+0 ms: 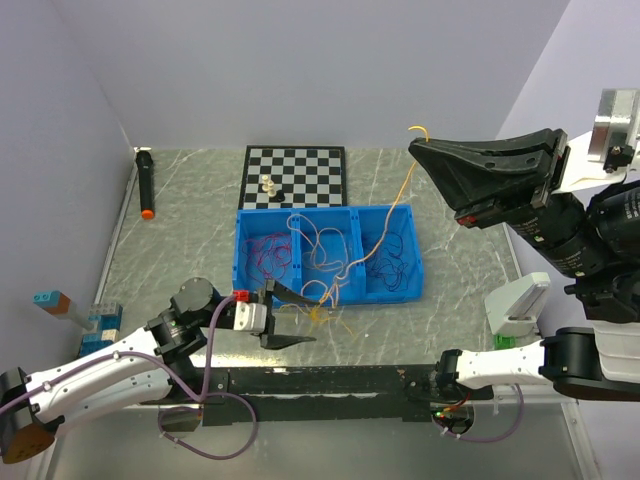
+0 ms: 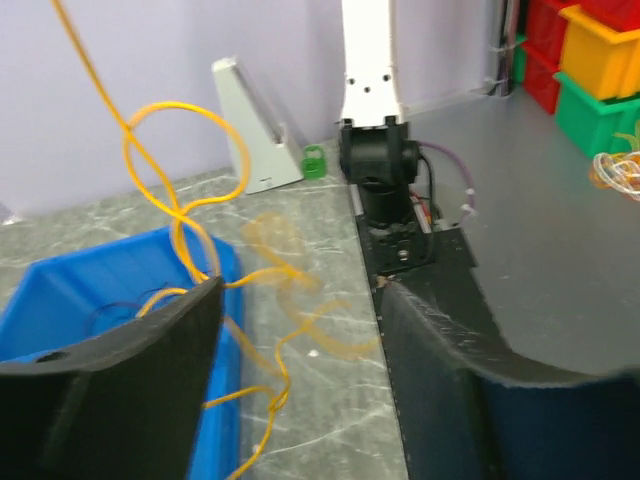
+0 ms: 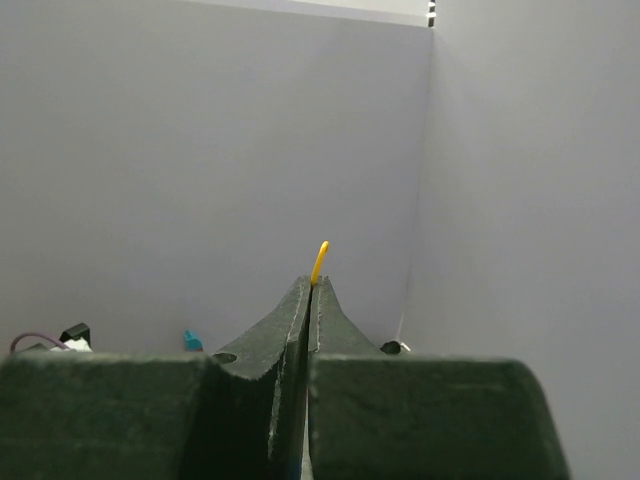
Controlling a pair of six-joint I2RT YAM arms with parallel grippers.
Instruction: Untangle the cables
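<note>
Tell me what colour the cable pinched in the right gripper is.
Orange-yellow. The cable shows best in the top external view, hanging from the right gripper.

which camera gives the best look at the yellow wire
Top external: it shows most of the yellow wire, from the shut right gripper down across the blue bin to the left gripper. Left wrist shows only its loops by the bin; right wrist only its end.

No text, label, brand, number or sign can be read in any view.
</note>
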